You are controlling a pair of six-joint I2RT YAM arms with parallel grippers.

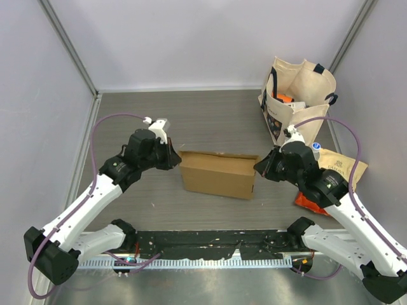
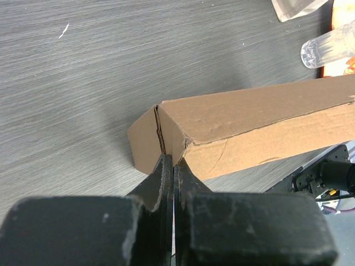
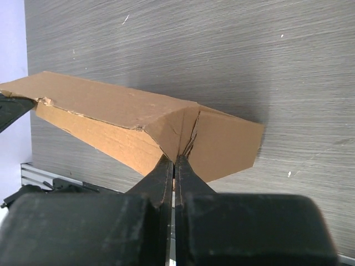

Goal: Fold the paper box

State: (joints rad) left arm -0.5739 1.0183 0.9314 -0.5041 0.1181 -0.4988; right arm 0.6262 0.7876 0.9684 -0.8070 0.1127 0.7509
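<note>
Paper box (image 1: 218, 173) is held up above mid-counter (image 1: 159, 114) between the two arms. It is already a long shallow carton, long side facing the bases. Left claw (image 2: 173, 165) is at its left end, jaws squeezed almost together on the thin cardboard edge where the end flap meets the side wall; the seam there gapes slightly. Right claw (image 3: 175, 162) mirrors it at the right end, also pinched near-closed on the flap crease. Likely reason for the symmetric hold: each pinch keeps an end flap tucked so the carton can't spring open, and the opposing grips hold it up. Right-end crease looks ragged, not flush. Judged late stage, ends being closed. Tote bag (image 1: 299, 89) stands well apart, far right.
</note>
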